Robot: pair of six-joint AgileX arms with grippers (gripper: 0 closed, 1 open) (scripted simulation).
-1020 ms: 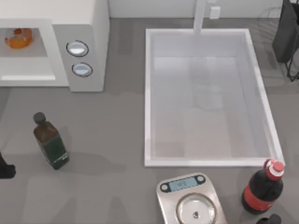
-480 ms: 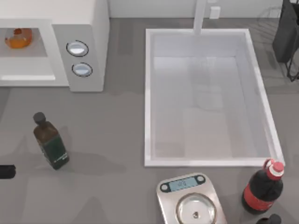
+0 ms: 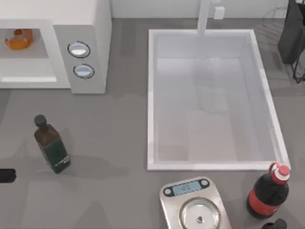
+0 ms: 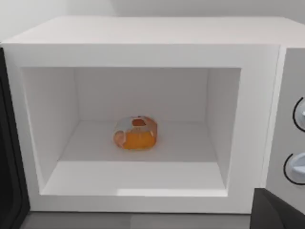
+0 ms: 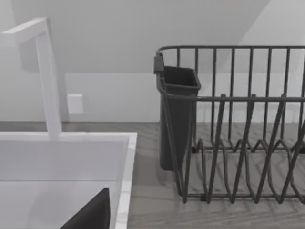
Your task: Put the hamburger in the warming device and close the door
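Observation:
The hamburger [image 3: 19, 39] lies inside the warming device [image 3: 90, 24], a white microwave at the table's far left with its cavity open. In the left wrist view the hamburger [image 4: 136, 133] sits on the cavity floor near the middle, touched by nothing. The door [image 4: 8, 181] stands swung open, seen as a dark strip along one side of the cavity. My left gripper [image 3: 4, 175] is at the table's left edge, well in front of the microwave and holding nothing I can see. My right gripper [image 3: 275, 224] rests parked at the front right corner.
A dark green bottle [image 3: 51, 145] stands in front of the microwave. A white sink basin [image 3: 151, 95] fills the middle. A kitchen scale [image 3: 193, 205] and a cola bottle [image 3: 268, 191] sit at the front right. A dark dish rack [image 5: 238, 124] stands at the back right.
My left arm has drawn back toward the left edge of the top view, so less of it shows now. The hamburger and the microwave have not moved.

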